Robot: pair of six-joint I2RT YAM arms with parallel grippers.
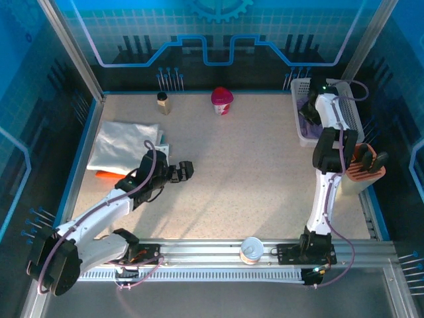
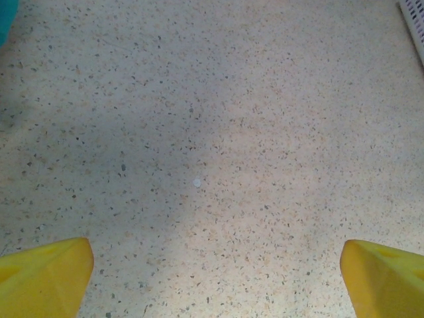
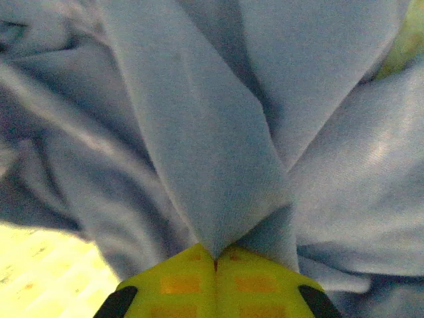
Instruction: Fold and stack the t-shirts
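T-shirts lie at the table's [image 1: 252,172] left: a folded white t-shirt [image 1: 122,147], with an orange t-shirt [image 1: 106,175] showing under its near edge and a teal one at its right. Left gripper [image 1: 186,171]: jaws spread, empty, over bare table. Right gripper [image 3: 215,260]: jaws clenched on a fold of the lavender t-shirt [image 3: 199,132], at the white mesh basket [image 1: 306,140].

The counter [image 1: 252,165] is showing speckled beige; the lavender t-shirt [image 3: 199,132], white t-shirt [image 1: 122,147] and orange t-shirt [image 1: 105,175] are all presenting plain, unpatterned.
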